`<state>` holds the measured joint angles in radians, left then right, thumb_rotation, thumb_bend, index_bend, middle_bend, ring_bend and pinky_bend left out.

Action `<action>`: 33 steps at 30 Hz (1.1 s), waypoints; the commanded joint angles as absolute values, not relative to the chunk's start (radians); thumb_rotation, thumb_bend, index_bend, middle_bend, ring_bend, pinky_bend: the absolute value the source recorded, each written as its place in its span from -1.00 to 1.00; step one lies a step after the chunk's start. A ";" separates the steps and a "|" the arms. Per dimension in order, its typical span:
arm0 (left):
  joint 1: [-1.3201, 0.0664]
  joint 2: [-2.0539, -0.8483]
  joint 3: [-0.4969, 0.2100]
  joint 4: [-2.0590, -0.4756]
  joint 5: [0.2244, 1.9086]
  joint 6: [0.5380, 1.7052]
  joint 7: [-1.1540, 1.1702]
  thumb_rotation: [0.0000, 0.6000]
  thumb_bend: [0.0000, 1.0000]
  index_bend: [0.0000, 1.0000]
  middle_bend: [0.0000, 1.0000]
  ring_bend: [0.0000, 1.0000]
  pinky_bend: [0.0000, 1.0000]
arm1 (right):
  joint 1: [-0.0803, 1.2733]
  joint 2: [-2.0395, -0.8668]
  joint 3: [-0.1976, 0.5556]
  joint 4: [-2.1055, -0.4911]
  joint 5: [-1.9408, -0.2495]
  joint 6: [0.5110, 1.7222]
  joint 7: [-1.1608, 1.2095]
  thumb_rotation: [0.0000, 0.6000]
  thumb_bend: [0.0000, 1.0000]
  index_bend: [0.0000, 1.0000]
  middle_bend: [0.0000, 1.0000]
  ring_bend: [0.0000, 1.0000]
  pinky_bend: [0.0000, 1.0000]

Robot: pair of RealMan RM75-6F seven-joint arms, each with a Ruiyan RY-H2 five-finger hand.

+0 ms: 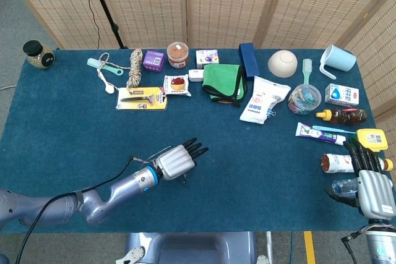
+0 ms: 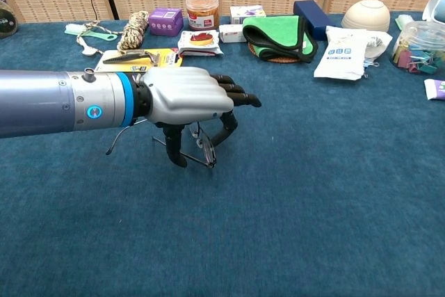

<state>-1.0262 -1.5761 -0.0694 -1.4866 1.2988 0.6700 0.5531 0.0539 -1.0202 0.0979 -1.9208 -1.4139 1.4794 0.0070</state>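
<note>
The thin wire-framed spectacles [image 2: 198,147] sit under the left hand [image 2: 188,99] near the front middle of the blue worktop [image 2: 334,193]. In the chest view the thumb and one curled finger close on the frame from either side, not yet pinching it, while the other fingers [image 2: 240,97] stretch forward above it. One thin temple arm sticks out to the left below the wrist. The head view shows the same left hand [image 1: 178,160] palm down, with wire showing at its edges.

The right hand [image 1: 370,187] lies at the right front edge of the worktop, its fingers reaching forward and a little apart, holding nothing. A brown bottle [image 1: 337,163] lies just beside its fingertips, and a yellow-labelled item [image 1: 372,138] lies just beyond them.

Well apart, along the far side, lie a razor on a yellow card [image 1: 142,98], a coil of rope [image 1: 134,67], a green cloth [image 1: 223,81] and a white packet [image 1: 263,99].
</note>
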 commanded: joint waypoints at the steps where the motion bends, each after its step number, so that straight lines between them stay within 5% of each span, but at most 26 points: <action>1: -1.024 -1.576 -0.069 -1.490 1.298 0.679 0.548 1.00 -0.95 0.16 -1.00 -1.00 -1.00 | 0.054 -1.022 0.097 -1.921 -1.414 1.478 0.007 1.00 -1.00 -0.96 -1.00 -1.00 -1.00; 19: -1.009 -1.609 -0.078 -1.473 1.264 0.759 0.580 1.00 -0.95 0.39 -1.00 -1.00 -1.00 | 0.048 -1.021 0.097 -1.914 -1.418 1.486 0.025 1.00 -1.00 -0.93 -1.00 -1.00 -1.00; 27: -1.017 -1.600 -0.075 -1.495 1.205 0.743 0.617 1.00 -0.95 -0.23 -1.00 -1.00 -1.00 | 0.046 -1.021 0.097 -1.909 -1.417 1.487 0.033 1.00 -1.00 -0.93 -1.00 -1.00 -1.00; 33: -1.025 -1.575 -0.063 -1.536 1.160 0.728 0.650 1.00 -0.95 -0.38 -1.00 -1.00 -1.00 | 0.044 -1.021 0.096 -1.906 -1.419 1.489 0.040 1.00 -1.00 -0.93 -1.00 -1.00 -1.00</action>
<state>-1.0222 -1.5819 -0.0673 -1.5266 1.1677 0.7314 0.6422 0.0443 -1.0209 0.0966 -1.9066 -1.4193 1.4891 0.0395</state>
